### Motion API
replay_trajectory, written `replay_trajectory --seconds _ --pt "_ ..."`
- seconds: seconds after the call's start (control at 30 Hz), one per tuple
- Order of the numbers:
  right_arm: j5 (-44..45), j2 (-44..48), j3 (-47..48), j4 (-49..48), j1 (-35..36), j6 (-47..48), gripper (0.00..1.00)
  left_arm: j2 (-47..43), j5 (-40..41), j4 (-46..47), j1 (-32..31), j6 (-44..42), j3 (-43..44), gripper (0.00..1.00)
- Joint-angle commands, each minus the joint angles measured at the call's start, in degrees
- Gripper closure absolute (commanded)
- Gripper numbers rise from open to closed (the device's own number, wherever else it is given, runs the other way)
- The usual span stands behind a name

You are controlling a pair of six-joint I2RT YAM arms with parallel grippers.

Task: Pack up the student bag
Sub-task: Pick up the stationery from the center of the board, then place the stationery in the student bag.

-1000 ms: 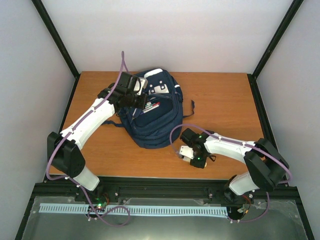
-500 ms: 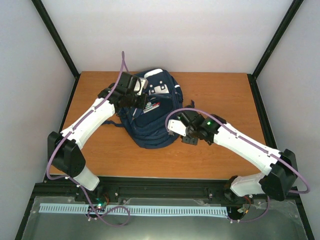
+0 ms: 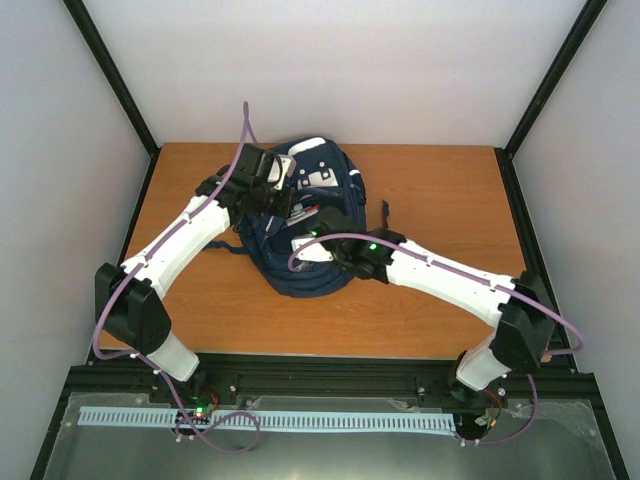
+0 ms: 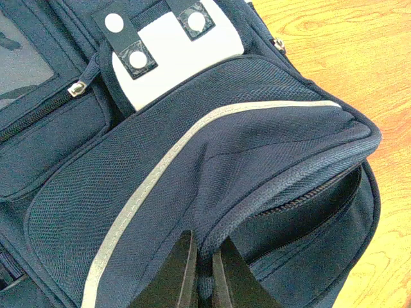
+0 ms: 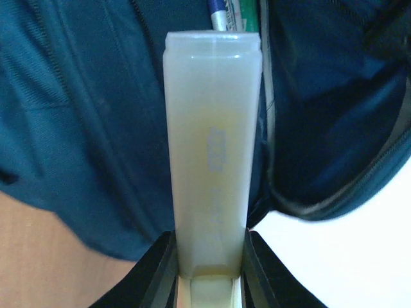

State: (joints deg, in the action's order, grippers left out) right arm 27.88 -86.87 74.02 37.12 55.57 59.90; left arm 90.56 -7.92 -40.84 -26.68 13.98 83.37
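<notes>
While the left gripper pinches a fold of the zipper edge of the student bag, its dark fingers almost together on the navy fabric, the step in hand looks to be the loading of one more item through a held-open mouth. The bag lies on the wooden table in the upper middle of the top view. The right gripper is clamped on the near end of a translucent white case, jaws closed only as far as its narrow sides allow. In the right wrist view the case points straight up the frame toward a dark gap, where the tips of pens show at the upper edge. Whether its far end has entered the opening, I cannot tell. The next move probably calls for a push along the case's length into that gap, in line with the slit, with the left grip holding the edge up and release coming once the case sits inside. The left arm rises from the lower left of the top view and reaches up and right to the bag's upper left part. The right arm bends at the lower right, its forearm stretched leftward and its wrist over the bag's middle.
</notes>
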Motion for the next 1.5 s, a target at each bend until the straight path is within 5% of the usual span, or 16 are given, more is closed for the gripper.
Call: replay_trajectory --seconds 0.0,0.5,0.6,0.7,1.3,1.47 --pt "4.24 -4.28 1.39 -9.89 0.72 11.36 0.90 -2.05 0.00 0.76 0.39 1.40 3.93 0.99" --pt "5.59 -19.40 2.31 -29.83 -1.24 31.06 0.90 -3.13 0.34 0.56 0.40 0.94 4.12 0.99" --pt "6.13 -21.82 2.21 -38.32 -2.79 34.33 0.81 -3.22 0.44 0.52 0.40 0.96 4.09 0.99" --pt "6.64 -22.52 2.45 -42.44 -3.36 34.35 0.62 -3.37 0.53 0.53 0.40 0.88 4.16 0.99" --pt "-7.20 2.76 -11.17 -11.09 -0.91 2.03 0.57 -0.29 -2.15 1.41 0.40 2.44 3.56 0.99" --pt "-15.29 12.00 -17.54 -8.96 -8.10 -8.98 0.58 1.14 -7.52 2.14 -1.56 2.06 3.86 0.99"
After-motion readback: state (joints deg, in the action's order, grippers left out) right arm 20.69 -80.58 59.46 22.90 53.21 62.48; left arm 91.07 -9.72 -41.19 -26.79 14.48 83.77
